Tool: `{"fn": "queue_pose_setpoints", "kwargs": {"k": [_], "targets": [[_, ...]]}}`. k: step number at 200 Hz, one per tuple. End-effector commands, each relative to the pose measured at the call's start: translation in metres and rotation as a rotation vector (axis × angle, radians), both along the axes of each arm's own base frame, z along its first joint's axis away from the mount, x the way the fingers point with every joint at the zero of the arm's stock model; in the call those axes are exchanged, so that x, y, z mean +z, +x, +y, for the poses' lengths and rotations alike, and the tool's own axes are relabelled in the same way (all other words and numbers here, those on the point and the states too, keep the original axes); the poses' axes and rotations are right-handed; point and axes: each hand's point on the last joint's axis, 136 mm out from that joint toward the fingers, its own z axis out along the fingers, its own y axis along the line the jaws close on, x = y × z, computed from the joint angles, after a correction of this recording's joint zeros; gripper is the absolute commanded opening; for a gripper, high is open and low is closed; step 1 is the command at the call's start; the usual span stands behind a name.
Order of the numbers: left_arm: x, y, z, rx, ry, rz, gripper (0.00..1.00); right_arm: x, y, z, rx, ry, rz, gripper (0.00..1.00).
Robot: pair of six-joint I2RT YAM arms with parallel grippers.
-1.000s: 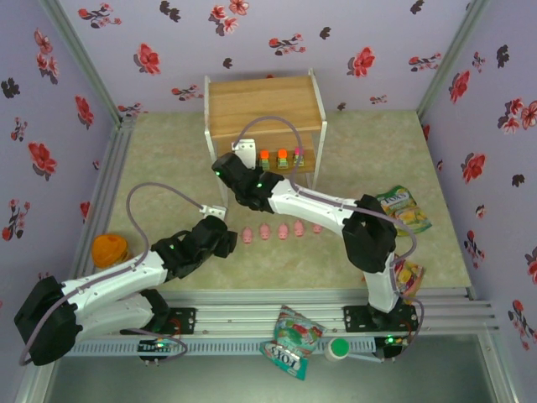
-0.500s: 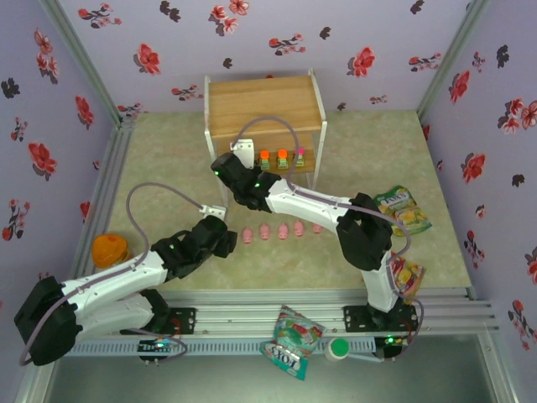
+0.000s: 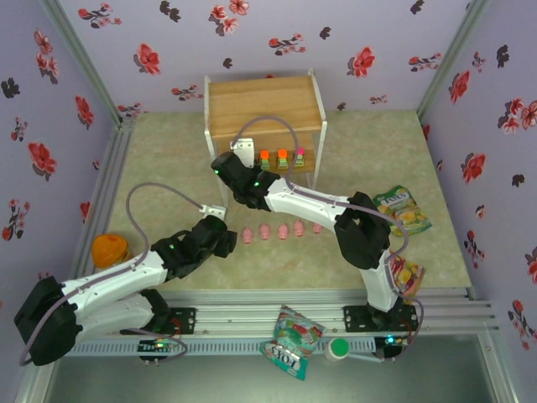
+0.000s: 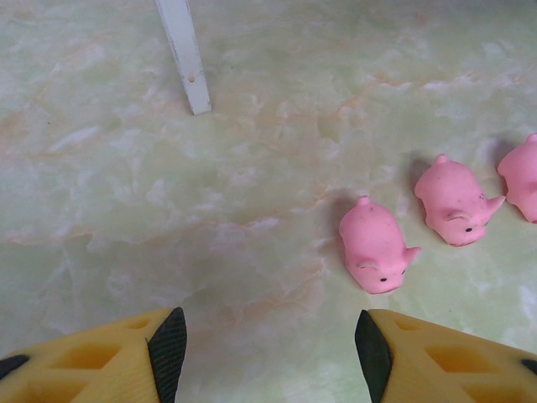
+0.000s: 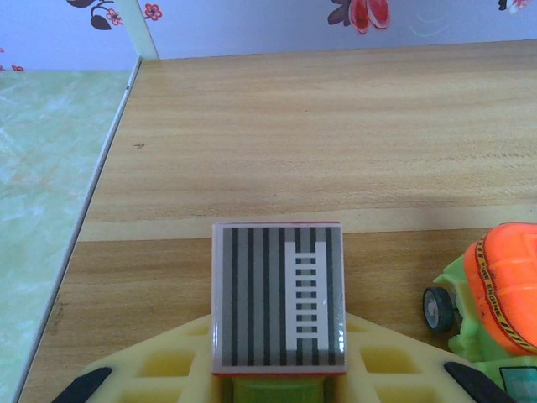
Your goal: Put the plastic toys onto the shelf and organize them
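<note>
So the right gripper (image 5: 278,374) is clamped on the grey toy (image 5: 278,306), low over the shelf (image 5: 336,143). The orange toy (image 5: 503,290) is just to its right, so I'd guess it's lining up a row. The left gripper (image 4: 268,348) is half open and empty, with the pigs (image 4: 375,248) just ahead-right.

Shelf board (image 5: 336,126) lies open across the upper frame, orange-topped toy (image 5: 495,294) crowding lower right; on the floor (image 4: 126,210), pigs (image 4: 375,248) block the right.
</note>
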Motion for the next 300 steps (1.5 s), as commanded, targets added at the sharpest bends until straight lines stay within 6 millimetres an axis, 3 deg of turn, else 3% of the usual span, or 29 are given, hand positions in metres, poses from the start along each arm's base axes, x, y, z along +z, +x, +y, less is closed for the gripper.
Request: {"fn": "queue_pose_setpoints", "kwargs": {"k": [1,79,186,300], "targets": [[-0.002,0.001,0.002,0.011,-0.009,0.002,0.60,-0.002,0.006,-0.005,-0.027,-0.033,-0.010,0.32],[-0.002,0.002,0.001,0.012,-0.008,0.003,0.60,0.003,0.004,-0.005,-0.018,-0.032,-0.010,0.37],[-0.006,0.004,-0.001,0.010,0.000,0.010,0.60,0.023,-0.001,-0.012,-0.013,-0.018,-0.036,0.41],[-0.005,0.003,-0.001,0.002,0.001,0.006,0.60,0.046,-0.024,-0.019,0.002,0.008,-0.076,0.41]]}}
